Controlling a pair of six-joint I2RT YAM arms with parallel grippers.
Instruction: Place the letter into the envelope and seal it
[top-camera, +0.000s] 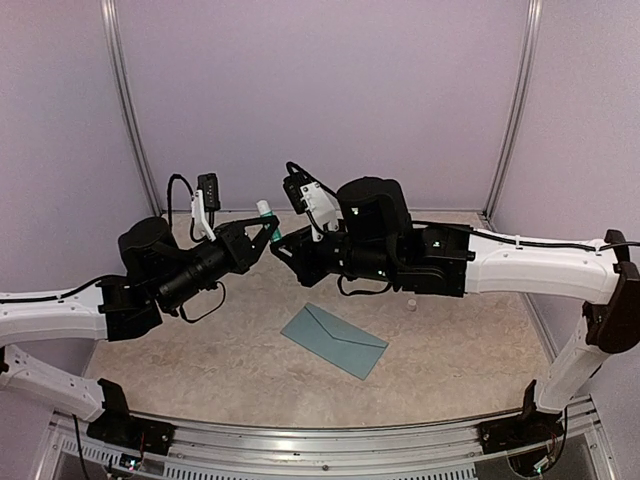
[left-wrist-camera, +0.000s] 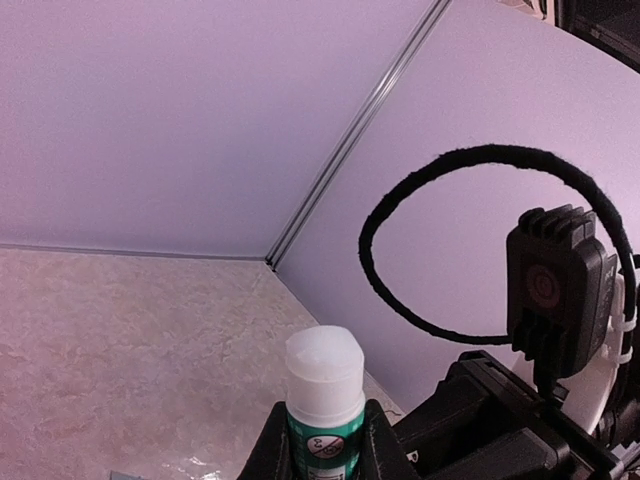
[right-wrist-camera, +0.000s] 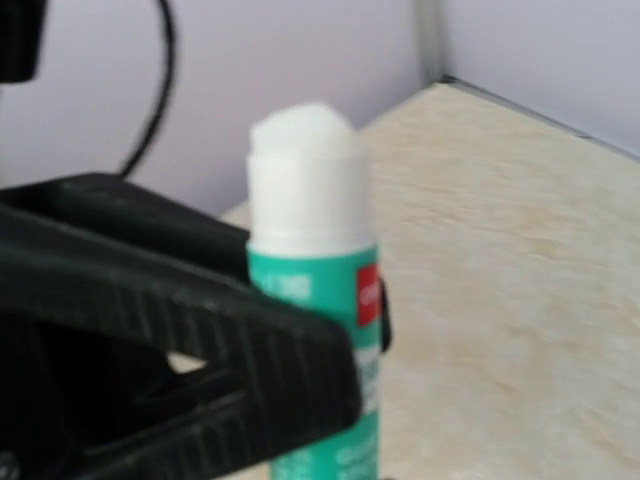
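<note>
The teal-blue envelope (top-camera: 335, 340) lies flat on the table in front of both arms, its pointed flap folded down. No letter shows. My left gripper (top-camera: 264, 230) is raised above the table and shut on a green glue stick (top-camera: 268, 222) with its white glue tip bare, seen close in the left wrist view (left-wrist-camera: 324, 415) between the fingers (left-wrist-camera: 268, 452). My right gripper (top-camera: 280, 246) is right beside the stick's lower end. The right wrist view shows the stick (right-wrist-camera: 318, 300) upright, with a black finger (right-wrist-camera: 200, 340) across it; the right jaws themselves are hidden.
A small white cap (top-camera: 410, 303) stands on the table right of the envelope, under my right arm. Lilac walls with metal corner posts (top-camera: 125, 110) close the back and sides. A black cable loop (left-wrist-camera: 400, 300) hangs by the right wrist camera.
</note>
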